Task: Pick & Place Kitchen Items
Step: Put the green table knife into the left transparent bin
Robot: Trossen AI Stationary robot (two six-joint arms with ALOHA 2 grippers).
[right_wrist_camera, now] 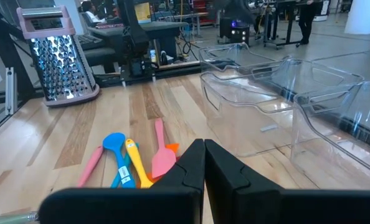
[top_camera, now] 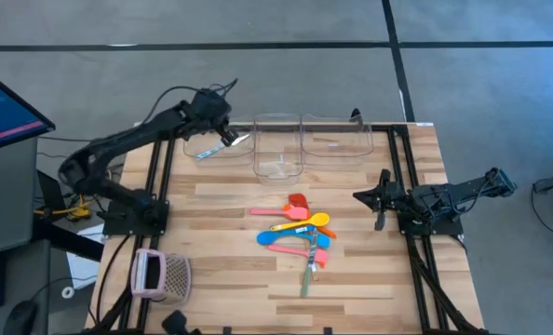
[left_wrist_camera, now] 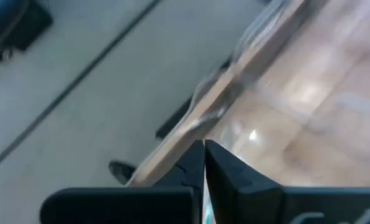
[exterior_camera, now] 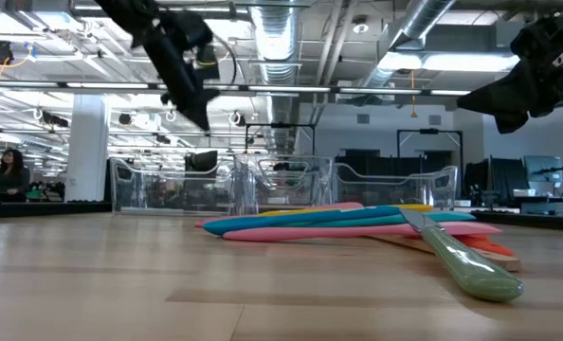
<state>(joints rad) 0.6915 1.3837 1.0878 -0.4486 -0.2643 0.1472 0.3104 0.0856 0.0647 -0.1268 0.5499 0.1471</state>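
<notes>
The utensils lie in a pile (top_camera: 300,233) at mid-table: red spatula (top_camera: 297,201), pink, yellow, orange and blue spoons, and a green-handled piece (exterior_camera: 471,267) nearest the front. The pile also shows in the right wrist view (right_wrist_camera: 132,162). A silvery, teal-handled piece (top_camera: 209,151) shows in the left clear bin (top_camera: 197,140). My left gripper (top_camera: 226,136) is shut above that bin and high over it in the low view (exterior_camera: 202,119). No utensil shows past its fingertips (left_wrist_camera: 203,144). My right gripper (top_camera: 362,196) is shut and empty, just right of the pile.
Three clear bins stand in a row along the far edge, the middle one (top_camera: 276,154) and the right one (top_camera: 337,140) beside the left one. A box grater with a pink top stands at the front left. Bare wood lies in front of the pile.
</notes>
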